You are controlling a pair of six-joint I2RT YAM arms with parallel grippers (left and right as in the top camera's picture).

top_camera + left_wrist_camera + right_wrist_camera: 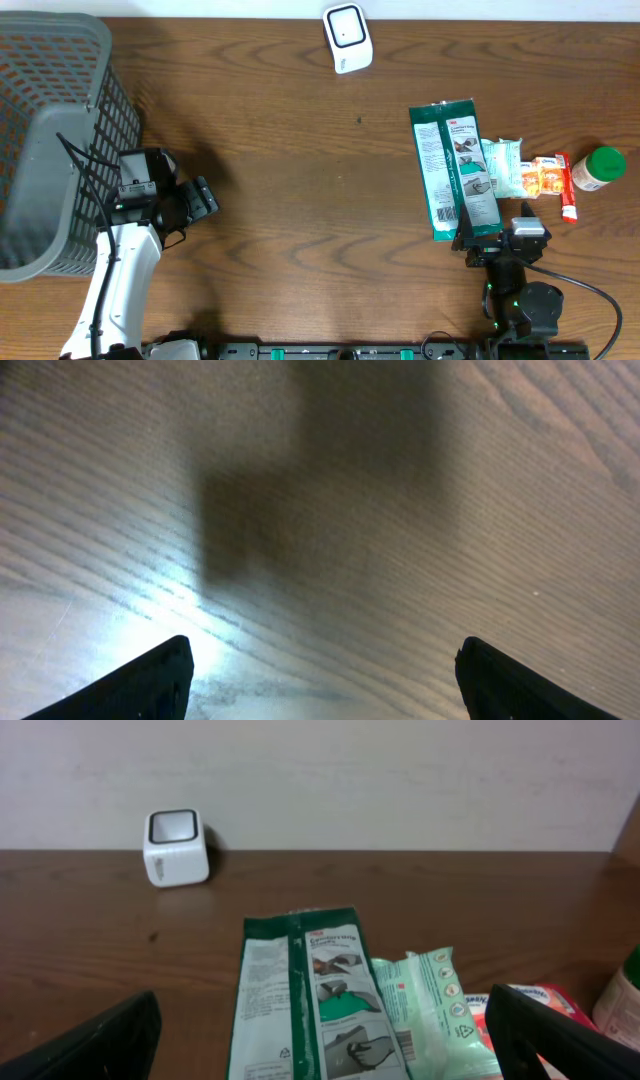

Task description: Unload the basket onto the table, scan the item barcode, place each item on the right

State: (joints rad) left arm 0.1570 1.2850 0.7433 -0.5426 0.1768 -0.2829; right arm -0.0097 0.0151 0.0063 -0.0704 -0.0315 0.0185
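Wood-grain desk (300,150) carries everything in the scene. The green packet (455,170), the item nearest the right arm, lies flat on the right half of the desk, its long side running away from the robot. Just beside it to the right sit a pale green wipes pack (503,165), an orange sachet (545,177), a red tube (565,190) and a green-lidded bottle (598,168). The white scanner (347,38) stands at the far edge, well apart from the packet, its window showing in the right wrist view. The right end effector (497,230) sits at the near end of the green packet with its fingers (100,1045) spread as wide as they go; the packet's near end shows between them, and nothing is gripped. The left end effector (207,196) is over bare wood on the left, beside a grey mesh basket (50,140). Its fingers (150,680) are also wide apart and hold nothing, with its shadow dark on the wood ahead of them.
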